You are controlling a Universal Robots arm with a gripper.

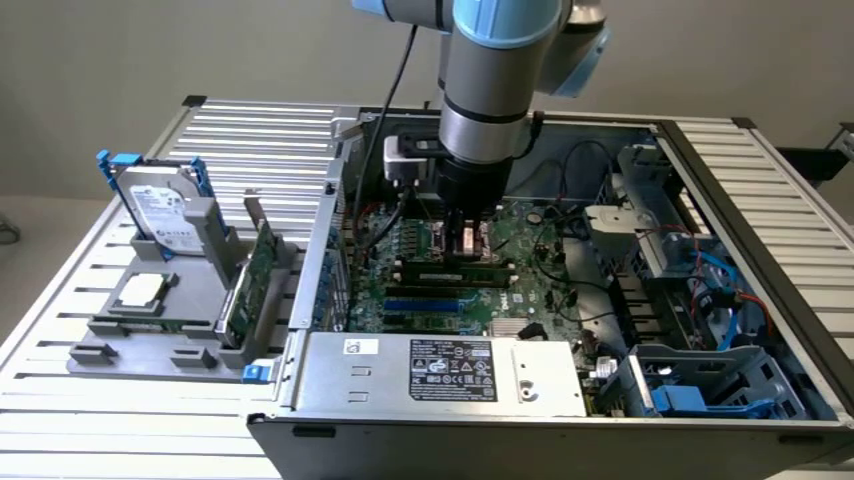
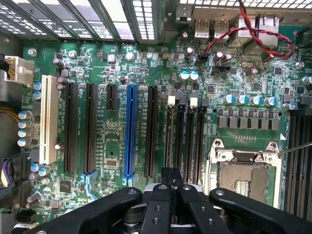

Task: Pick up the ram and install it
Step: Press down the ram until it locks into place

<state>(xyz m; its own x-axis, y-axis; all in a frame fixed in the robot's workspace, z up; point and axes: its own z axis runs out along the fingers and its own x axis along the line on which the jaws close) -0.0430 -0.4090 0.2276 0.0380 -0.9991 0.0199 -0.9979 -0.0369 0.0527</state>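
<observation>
Wrist view: black two-fingered tool [image 2: 170, 187] closed, empty, directly above the long black motherboard slots [image 2: 185, 139]; slots' long axis aligned with the fingers.

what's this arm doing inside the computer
A robot arm has reached down into an open desktop computer case, with its gripper shut just above the motherboard. In the exterior view a ram stick lies seated along the board right below the gripper, so the stick looks to be in or at its slot. The wrist view shows the fingers closed together over the row of black slots beside the CPU socket. A hard drive stands in a holder outside the case.
</observation>
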